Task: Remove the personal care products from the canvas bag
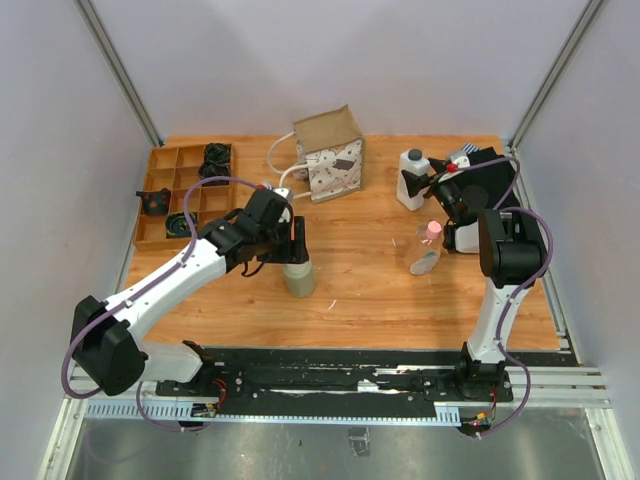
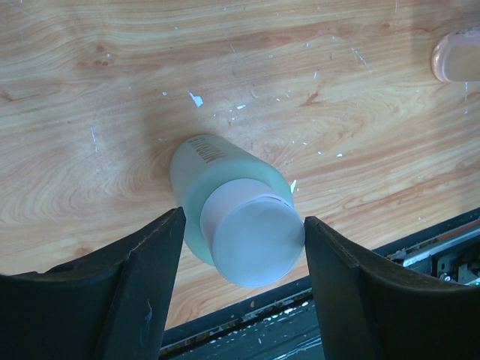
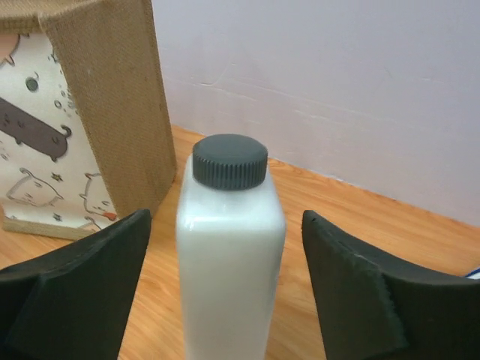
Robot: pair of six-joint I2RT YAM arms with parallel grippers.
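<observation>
The tan canvas bag [image 1: 328, 155] stands at the back middle, rope handles to its left; its side shows in the right wrist view [image 3: 105, 97]. An olive-beige bottle [image 1: 298, 276] with a cream cap [image 2: 255, 238] stands upright on the table. My left gripper [image 1: 296, 246] [image 2: 244, 217] is open above it, fingers either side of the cap with gaps. A white bottle [image 1: 411, 182] [image 3: 229, 255] with a dark cap stands at the back right, between the open fingers of my right gripper [image 1: 434, 185] [image 3: 227, 217], untouched. A pink-capped clear bottle [image 1: 426, 248] stands near the right arm.
A wooden compartment tray [image 1: 165, 195] with small black objects sits at the back left. A black garment with striped cloth [image 1: 478, 162] lies behind the right gripper. The table's black front rail [image 2: 315, 300] runs along the front edge. Walls close in the back and sides.
</observation>
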